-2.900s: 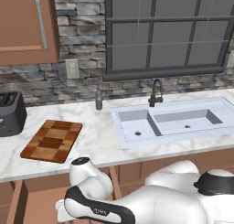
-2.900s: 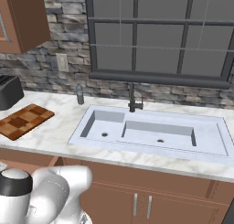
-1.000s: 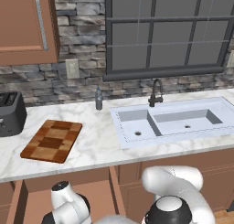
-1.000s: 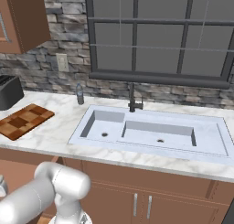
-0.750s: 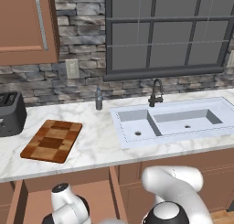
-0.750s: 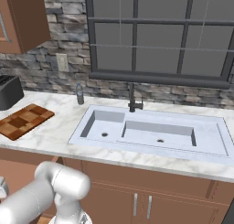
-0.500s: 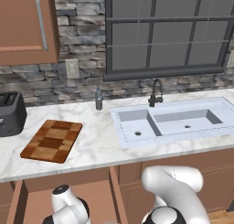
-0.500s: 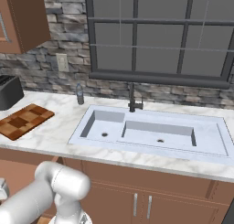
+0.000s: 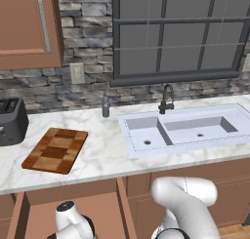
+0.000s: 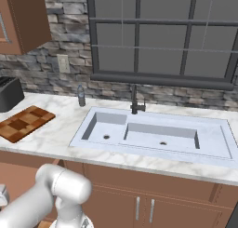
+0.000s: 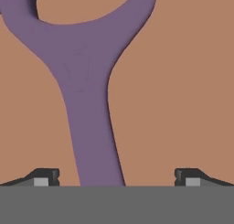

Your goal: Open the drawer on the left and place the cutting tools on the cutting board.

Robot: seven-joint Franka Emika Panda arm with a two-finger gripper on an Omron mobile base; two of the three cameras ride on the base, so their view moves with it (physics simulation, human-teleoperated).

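Observation:
In the hand view a purple Y-shaped cutting tool (image 11: 87, 81) lies flat on the reddish-brown floor of the drawer (image 11: 183, 81). Its handle runs down between my fingertips (image 11: 45, 176). My gripper (image 11: 116, 177) is open and straddles the handle close above it, and I cannot tell whether it touches. In the left base view the drawer (image 9: 44, 211) stands pulled out under the counter at lower left, with my arm's wrist (image 9: 68, 221) reaching down into it. The checkered cutting board (image 9: 55, 150) (image 10: 23, 122) lies on the marble counter above the drawer.
A black toaster (image 9: 10, 121) stands left of the board. A small bottle (image 9: 105, 106) is by the wall. The white sink (image 9: 185, 130) with its dark faucet (image 9: 167, 99) lies to the right. A wall cabinet (image 9: 29, 28) hangs above.
Over nearly three seconds the arm has swung down from counter-edge height into the open drawer. In the last second the wrist only sinks a little. The jaws stay open.

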